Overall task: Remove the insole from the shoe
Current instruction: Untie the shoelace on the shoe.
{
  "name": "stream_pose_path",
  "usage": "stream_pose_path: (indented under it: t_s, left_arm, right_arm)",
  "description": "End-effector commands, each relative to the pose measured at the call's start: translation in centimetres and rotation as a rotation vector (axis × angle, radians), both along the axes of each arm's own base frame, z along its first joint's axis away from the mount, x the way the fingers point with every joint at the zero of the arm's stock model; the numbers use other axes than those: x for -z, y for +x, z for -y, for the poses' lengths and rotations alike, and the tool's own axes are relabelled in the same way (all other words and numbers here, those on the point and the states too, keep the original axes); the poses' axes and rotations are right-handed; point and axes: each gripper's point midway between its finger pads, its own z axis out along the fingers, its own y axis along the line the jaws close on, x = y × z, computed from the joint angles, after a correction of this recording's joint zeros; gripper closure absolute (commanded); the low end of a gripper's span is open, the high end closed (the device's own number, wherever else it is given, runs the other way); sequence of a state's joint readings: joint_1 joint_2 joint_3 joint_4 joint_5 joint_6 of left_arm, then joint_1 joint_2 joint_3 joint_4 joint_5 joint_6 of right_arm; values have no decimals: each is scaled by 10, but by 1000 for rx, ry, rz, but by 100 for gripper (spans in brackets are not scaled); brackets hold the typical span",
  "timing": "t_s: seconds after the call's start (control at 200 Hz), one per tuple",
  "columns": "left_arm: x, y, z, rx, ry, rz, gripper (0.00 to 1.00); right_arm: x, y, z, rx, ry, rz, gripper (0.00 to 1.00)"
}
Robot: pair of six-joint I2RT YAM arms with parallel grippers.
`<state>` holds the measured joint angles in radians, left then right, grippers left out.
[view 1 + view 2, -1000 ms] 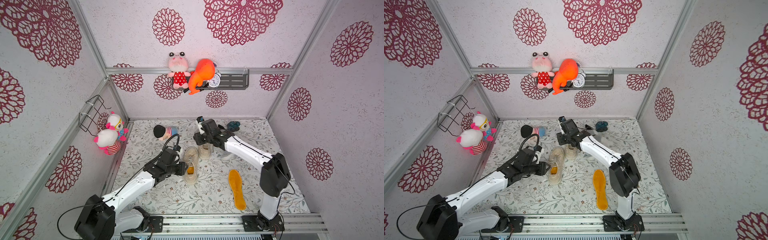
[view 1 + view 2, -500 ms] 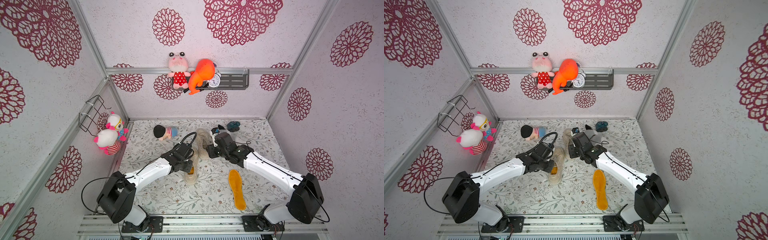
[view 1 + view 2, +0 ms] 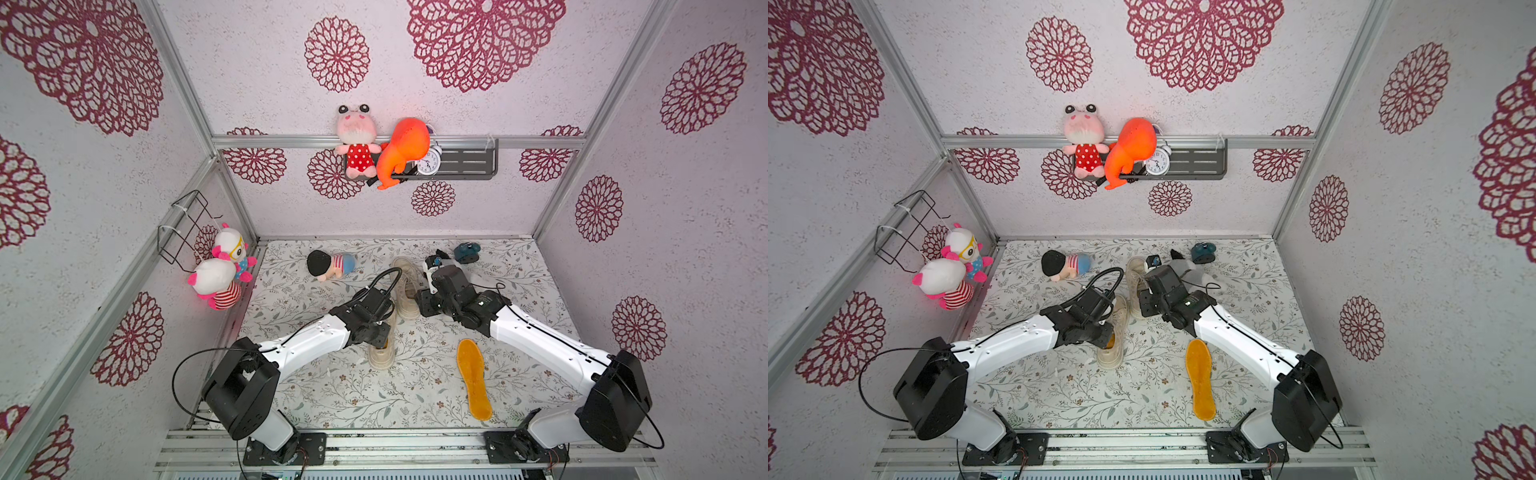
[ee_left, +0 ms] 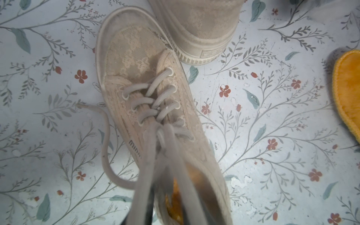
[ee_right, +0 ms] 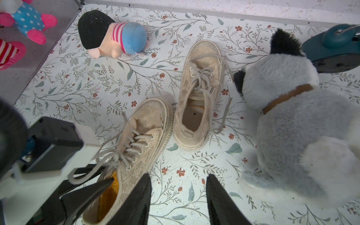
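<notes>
Printed marks. Dark lower-case lettering (image 4: 134,148) runs along the side of the shoe (image 4: 148,93) beside its eyelets; it begins "minn", and blurred laces hide the rest. The second shoe (image 5: 198,101), whose heel touches that shoe's toe, bears a matching dark word (image 5: 211,90) beside its own eyelets, seen upside down and not surely legible. Its heel carries a raised rectangular patch (image 4: 211,53) whose characters cannot be read. Well beyond the shoe, on the wall shelf, the alarm clock (image 3: 428,160) shows dial numerals too small to read.

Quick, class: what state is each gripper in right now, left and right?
Left gripper: fingers above the shoe's opening, at its laces; whether it is clamped cannot be told.
Right gripper: open, holding nothing.
</notes>
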<state>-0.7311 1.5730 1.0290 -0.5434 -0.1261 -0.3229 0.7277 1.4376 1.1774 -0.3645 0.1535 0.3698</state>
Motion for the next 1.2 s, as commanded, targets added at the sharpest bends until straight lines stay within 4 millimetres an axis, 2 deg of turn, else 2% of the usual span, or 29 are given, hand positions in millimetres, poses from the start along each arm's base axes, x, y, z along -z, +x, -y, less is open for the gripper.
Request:
stream_pose_path:
  t_s: [0.0,0.15,0.295,0.545,0.76,0.891,0.986,1.061,1.196]
  left_arm:
    - [-9,6,3,8,24,49,81]
    - [-24,7,0,-1,8,95,95]
    - [-38,-1,-1,-7,-55,120,100]
    - [-35,-16,-3,-14,-120,80,100]
    - [-43,-12,-10,-96,-242,69,100]
    - [-48,-8,-12,-120,-296,62,100]
    - [-49,-8,-13,-125,-309,56,100]
    - [-48,-10,-16,-127,-301,52,100]
    - [-47,-14,-19,-126,-292,42,100]
  right_arm:
    - [-16,0,5,18,34,26,52]
    - [-14,-3,2,3,40,12,52]
    - [-2,-10,-10,-56,64,-43,52]
    - [35,-38,-60,-231,111,-146,52]
    - [58,-60,-90,-326,174,-204,48]
    - [79,-72,-98,-370,166,-236,46]
    - [89,-73,-103,-390,138,-252,44]
    - [94,-66,-104,-369,105,-252,44]
    - [94,-56,-115,-358,124,-236,43]
